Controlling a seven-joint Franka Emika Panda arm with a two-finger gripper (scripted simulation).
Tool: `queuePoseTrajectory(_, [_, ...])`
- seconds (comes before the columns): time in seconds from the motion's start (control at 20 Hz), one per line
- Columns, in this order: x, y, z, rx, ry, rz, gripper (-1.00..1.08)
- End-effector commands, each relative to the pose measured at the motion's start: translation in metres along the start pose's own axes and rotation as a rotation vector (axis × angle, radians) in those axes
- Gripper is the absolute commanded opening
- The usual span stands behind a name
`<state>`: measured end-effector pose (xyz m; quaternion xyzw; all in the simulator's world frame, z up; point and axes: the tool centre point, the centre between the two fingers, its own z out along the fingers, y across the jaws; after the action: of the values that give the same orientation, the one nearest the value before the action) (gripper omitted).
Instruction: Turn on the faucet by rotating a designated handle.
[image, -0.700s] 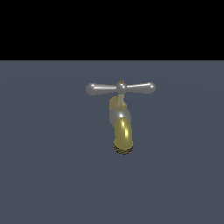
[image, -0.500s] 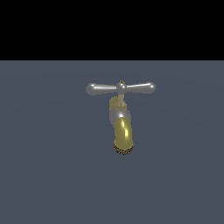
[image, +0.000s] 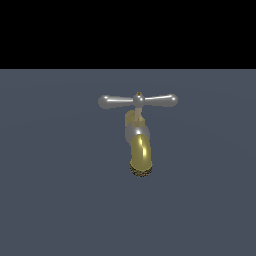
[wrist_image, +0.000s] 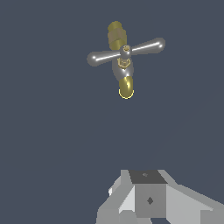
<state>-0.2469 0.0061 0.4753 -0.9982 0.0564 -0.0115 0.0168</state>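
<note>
- Gripper (wrist_image: 151, 205): only its grey body shows in my wrist view, fingers unseen, so I cannot tell its spread.
- Faucet (image: 140, 150) stands on the grey floor (image: 50, 200), well apart from it.
- Handle (image: 138, 101) lies crosswise on top, untouched.

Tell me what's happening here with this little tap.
A simulated robot arm is approaching a small faucet with a curved brass-yellow spout, meant to be turned on by its slim silver crossbar handle. Nothing touches the handle yet. The wrist view shows the faucet ahead and apart from the grey gripper body; its fingers aren't visible. The arm is absent from the exterior view.
</note>
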Motion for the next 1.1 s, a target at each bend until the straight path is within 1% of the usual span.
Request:
queuePoseTrajectory(0.0, [0.003,-0.006,0.007,-0.001,0.0,0.034,-1.0])
queuePoseTrajectory(0.45, [0.026,-0.038,0.045,-0.005,0.0,0.214,-1.0])
queuePoseTrajectory(1.05, [0.071,-0.077,0.101,-0.01,0.0,0.481,-1.0])
